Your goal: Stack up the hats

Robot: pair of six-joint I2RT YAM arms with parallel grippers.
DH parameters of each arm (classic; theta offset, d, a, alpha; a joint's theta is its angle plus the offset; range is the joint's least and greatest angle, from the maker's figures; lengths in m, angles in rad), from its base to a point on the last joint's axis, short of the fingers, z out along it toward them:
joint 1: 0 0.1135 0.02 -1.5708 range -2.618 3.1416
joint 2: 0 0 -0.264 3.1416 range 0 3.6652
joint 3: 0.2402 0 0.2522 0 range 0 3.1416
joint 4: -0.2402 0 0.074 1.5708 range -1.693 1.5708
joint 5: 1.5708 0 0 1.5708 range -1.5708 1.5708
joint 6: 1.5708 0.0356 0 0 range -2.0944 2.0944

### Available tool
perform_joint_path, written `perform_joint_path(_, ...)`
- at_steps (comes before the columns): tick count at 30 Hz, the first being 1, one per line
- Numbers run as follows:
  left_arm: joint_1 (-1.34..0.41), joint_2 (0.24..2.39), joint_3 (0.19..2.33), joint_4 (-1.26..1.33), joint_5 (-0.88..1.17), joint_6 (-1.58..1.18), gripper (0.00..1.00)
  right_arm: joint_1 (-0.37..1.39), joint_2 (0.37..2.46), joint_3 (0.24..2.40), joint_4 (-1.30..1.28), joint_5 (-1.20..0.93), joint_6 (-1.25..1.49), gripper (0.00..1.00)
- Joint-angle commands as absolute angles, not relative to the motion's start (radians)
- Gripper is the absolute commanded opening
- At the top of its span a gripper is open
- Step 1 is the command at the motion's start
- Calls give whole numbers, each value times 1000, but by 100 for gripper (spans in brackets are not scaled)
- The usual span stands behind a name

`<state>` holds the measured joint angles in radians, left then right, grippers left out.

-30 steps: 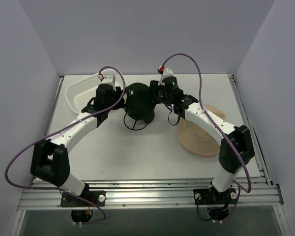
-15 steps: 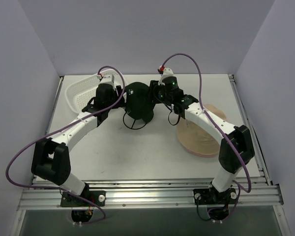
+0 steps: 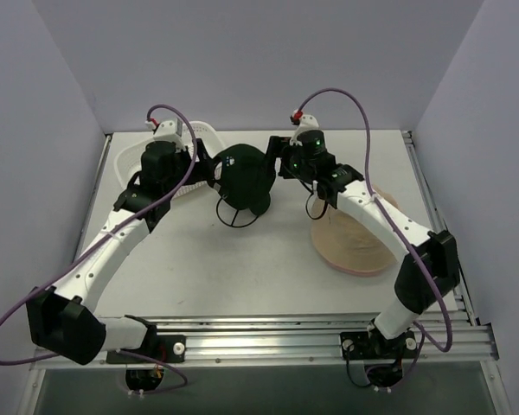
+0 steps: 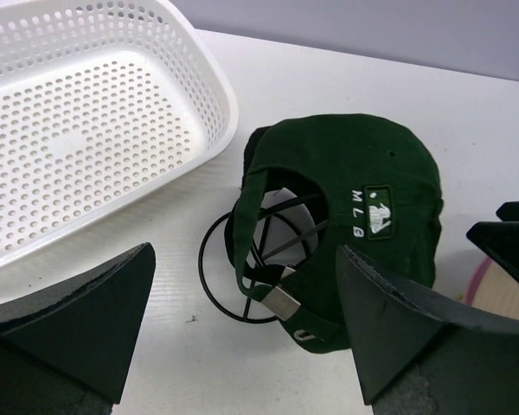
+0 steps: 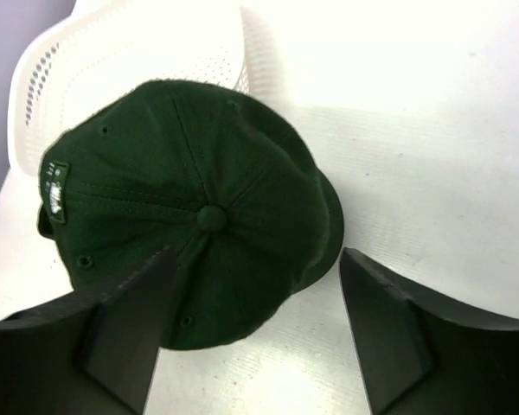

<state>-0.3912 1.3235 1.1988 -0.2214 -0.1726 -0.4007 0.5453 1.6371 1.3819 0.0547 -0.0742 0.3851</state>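
The dark green cap [image 3: 245,177] with a white logo sits on a black wire stand [image 3: 233,214] at the back middle of the table. It also shows in the left wrist view [image 4: 355,199] and the right wrist view [image 5: 190,207]. A black fabric edge [image 4: 240,186] shows under it; the black cap is otherwise hidden. The tan bucket hat [image 3: 355,235] lies at the right on a pink rim [image 3: 342,265]. My left gripper [image 3: 209,169] [image 4: 244,252] is open, just left of the cap. My right gripper [image 3: 281,164] [image 5: 258,255] is open, just right of it.
A white mesh basket [image 3: 128,160] [image 4: 86,121] stands at the back left, partly under my left arm, its corner close to the cap. The enclosure walls close in on three sides. The table's metal rail [image 3: 259,333] runs along the front.
My left arm has drawn back to the left and risen over the basket, away from the cap. My right gripper has shifted slightly right. The cap has stayed on the stand.
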Motion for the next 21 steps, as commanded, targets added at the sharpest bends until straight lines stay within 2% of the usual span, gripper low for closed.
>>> perform_joint_path(1,-391,1270,1252,-284,-112,-414,94,544,1502,1378,14,-14,376,77)
perform_joint_path(3,-400,1230,1247,-284,-31,-408,94,554,1436,1355,3,30,379,100)
perform_joint_path(8,-567,1123,1246,-334,-40,-364,94,603,1280,1241,-80,119,411,100)
perform_joint_path(12,-684,1031,1181,-341,-41,-354,94,719,1108,1145,-129,219,449,100)
perform_joint_path(16,-733,907,1092,-327,-41,-365,94,799,930,1033,-120,261,463,100)
perform_joint_path(21,-735,767,1013,-311,-37,-376,94,804,749,945,-120,273,474,100)
